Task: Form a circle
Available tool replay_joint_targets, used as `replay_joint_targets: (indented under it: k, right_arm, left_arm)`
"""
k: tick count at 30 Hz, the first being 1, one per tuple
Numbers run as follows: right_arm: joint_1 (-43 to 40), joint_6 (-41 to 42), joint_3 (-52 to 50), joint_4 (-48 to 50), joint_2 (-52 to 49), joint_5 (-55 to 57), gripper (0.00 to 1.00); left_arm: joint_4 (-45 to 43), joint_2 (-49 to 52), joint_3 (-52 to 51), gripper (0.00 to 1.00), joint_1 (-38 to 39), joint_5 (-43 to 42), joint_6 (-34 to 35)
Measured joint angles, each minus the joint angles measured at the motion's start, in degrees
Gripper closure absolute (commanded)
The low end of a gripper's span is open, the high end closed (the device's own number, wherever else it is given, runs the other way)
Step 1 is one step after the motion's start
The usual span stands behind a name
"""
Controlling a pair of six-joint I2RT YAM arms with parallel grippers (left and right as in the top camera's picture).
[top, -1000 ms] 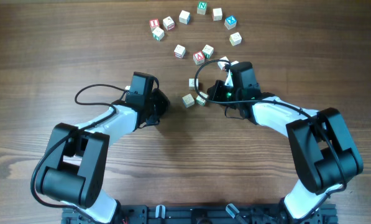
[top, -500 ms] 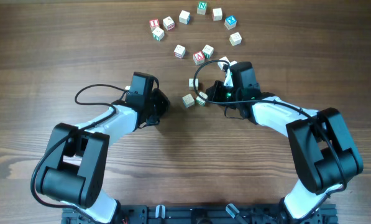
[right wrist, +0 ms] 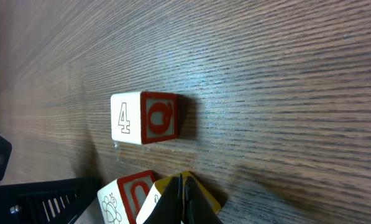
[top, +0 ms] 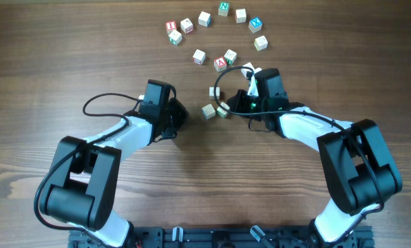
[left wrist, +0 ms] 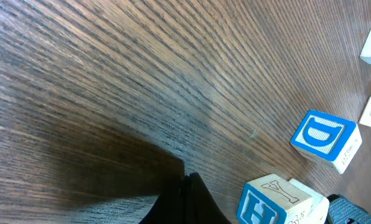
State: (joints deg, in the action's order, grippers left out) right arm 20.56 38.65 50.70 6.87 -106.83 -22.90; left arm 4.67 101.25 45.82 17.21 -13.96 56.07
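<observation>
Several alphabet cubes lie in a loose far arc, no ring yet. Left end effector and right end effector are pinched together, empty; next, the right should probably nudge its neighbouring stray cube outward.

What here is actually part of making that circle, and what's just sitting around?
Part of the job:
- cubes, among them the 4 cube and the D cube
- left fingers and right fingers, both shut

Just there:
- table
- cable
</observation>
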Motion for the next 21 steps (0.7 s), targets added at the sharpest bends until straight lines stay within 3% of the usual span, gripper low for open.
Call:
replay_joint_targets:
  k: [21]
  right_arm:
    - [0.0, -2.91, 0.0, 1.03, 0.0, -1.57, 0.96]
  left_arm:
    - [0.0, 0.0, 0.0, 0.96, 0.0, 0.02, 0.02]
